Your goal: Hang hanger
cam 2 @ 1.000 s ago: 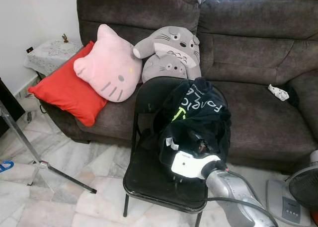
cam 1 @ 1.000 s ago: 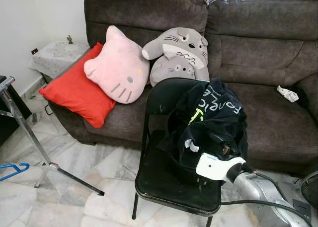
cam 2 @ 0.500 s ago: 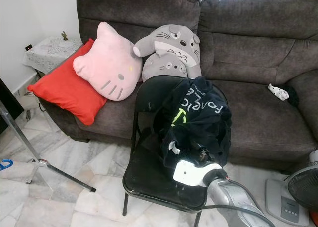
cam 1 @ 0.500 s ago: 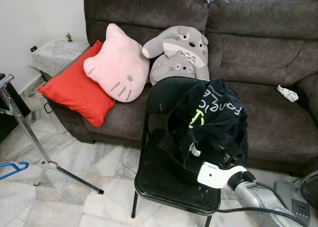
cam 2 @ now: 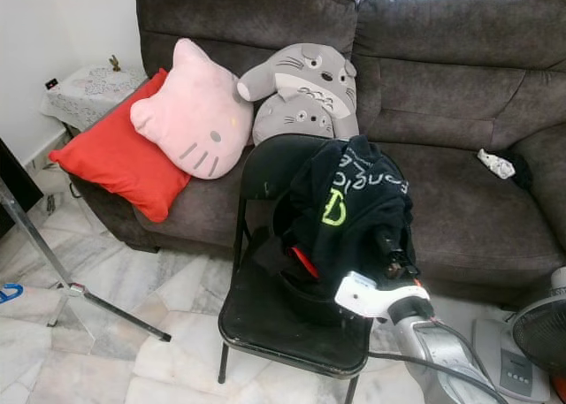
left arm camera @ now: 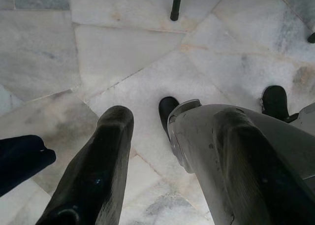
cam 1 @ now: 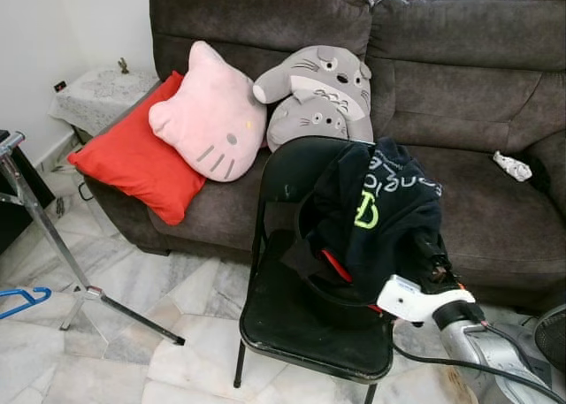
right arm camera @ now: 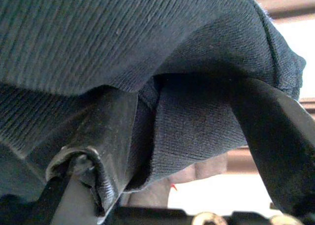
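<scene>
Scene centred on a black folding chair (cam 1: pixel 301 324) before a grey sofa (cam 1: pixel 460 77). A dark shirt (cam 1: pixel 376 214) with a red hanger (cam 1: pixel 335 265) showing at its lower edge hangs above the chair seat. The right gripper (cam 1: pixel 433 254), at the shirt's right side, is open with fabric between its fingers. The left gripper (left arm camera: pixel 162 151), fingers apart, hangs over the marble floor (left arm camera: pixel 123 62). A blue hanger (cam 1: pixel 22 300) is held up above the floor well left of the chair.

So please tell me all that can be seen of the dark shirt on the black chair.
The shirt is dark navy knit cloth with pale lettering and a yellow-green mark. It hangs bunched over the right side of the black folding chair, touching its backrest and reaching toward the seat. A red strip peeps from its lower folds. The right gripper is pushed into its lower right edge, with cloth between the fingers.
</scene>
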Controlling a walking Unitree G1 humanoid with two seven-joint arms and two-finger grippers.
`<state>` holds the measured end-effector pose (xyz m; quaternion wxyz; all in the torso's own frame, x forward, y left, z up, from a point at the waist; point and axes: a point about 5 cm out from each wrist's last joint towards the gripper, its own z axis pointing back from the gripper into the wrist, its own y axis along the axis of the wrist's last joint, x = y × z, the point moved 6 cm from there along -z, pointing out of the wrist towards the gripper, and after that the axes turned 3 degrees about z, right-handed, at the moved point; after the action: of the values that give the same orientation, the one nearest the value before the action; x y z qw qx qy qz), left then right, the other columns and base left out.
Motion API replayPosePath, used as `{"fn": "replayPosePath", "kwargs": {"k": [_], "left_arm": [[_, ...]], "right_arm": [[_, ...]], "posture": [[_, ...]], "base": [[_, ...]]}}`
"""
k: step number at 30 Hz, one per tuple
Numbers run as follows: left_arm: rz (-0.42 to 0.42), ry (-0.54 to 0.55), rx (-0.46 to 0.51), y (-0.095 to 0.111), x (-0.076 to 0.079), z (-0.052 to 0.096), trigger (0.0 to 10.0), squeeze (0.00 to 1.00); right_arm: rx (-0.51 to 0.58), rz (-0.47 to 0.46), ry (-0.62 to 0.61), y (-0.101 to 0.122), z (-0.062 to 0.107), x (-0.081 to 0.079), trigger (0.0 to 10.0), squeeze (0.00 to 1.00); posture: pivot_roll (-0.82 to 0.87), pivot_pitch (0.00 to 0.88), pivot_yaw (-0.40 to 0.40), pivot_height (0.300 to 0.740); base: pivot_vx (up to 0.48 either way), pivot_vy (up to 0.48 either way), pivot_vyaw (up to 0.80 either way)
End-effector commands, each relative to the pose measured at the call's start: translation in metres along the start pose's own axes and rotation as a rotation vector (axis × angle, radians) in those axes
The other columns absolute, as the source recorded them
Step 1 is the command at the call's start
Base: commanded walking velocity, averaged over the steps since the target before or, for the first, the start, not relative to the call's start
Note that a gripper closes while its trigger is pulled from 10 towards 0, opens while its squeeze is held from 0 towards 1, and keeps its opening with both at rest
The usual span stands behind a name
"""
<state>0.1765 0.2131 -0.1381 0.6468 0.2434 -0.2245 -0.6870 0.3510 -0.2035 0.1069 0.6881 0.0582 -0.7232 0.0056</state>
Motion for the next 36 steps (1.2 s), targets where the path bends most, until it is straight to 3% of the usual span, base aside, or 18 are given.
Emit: {"fn": "replayPosePath", "kwargs": {"k": [1,6,8,14,19,23,32,36], "left_arm": [[0.005,-0.006,-0.028,-0.011,0.004,0.003,10.0,0.00],[0.004,-0.005,-0.027,-0.011,0.004,0.003,10.0,0.00],[0.004,-0.004,-0.026,-0.011,0.004,0.003,10.0,0.00],[0.004,-0.004,-0.026,-0.011,0.004,0.002,10.0,0.00],[0.005,-0.004,-0.026,-0.011,0.004,0.003,10.0,0.00],[0.007,-0.003,-0.025,-0.011,0.004,0.003,10.0,0.00],[0.010,-0.014,-0.029,-0.011,0.006,0.002,10.0,0.00],[0.010,-0.016,-0.031,-0.012,0.007,0.002,10.0,0.00]], "right_arm": [[-0.003,0.007,-0.060,-0.002,-0.001,0.014,10.0,0.00],[0.024,-0.018,-0.044,0.006,-0.003,0.012,10.0,0.00],[0.070,-0.071,0.033,0.016,-0.002,-0.002,10.0,0.00],[0.174,-0.074,0.126,0.035,0.006,-0.019,10.0,0.00],[0.286,-0.124,0.088,0.055,0.004,-0.003,10.0,0.00],[0.312,-0.116,0.037,0.057,0.001,0.010,10.0,0.00],[0.206,-0.048,-0.074,0.029,0.001,0.029,10.0,0.00],[0.150,-0.043,-0.042,0.019,0.003,0.021,10.0,0.00]], "posture": [[-0.12,0.113,-0.021,0.740],[-0.12,0.110,-0.024,0.740],[-0.11,0.109,-0.025,0.740],[-0.11,0.107,-0.026,0.740],[-0.11,0.107,-0.026,0.740],[-0.11,0.105,-0.027,0.740],[-0.11,0.103,-0.027,0.740],[-0.12,0.101,-0.029,0.740]], "base": [[0.000,0.000,0.00],[0.000,0.000,0.00],[0.000,0.000,0.00],[0.000,0.000,0.00],[0.000,0.000,0.00],[0.000,0.000,0.00],[0.000,0.000,0.00],[0.000,0.000,0.00]]}}
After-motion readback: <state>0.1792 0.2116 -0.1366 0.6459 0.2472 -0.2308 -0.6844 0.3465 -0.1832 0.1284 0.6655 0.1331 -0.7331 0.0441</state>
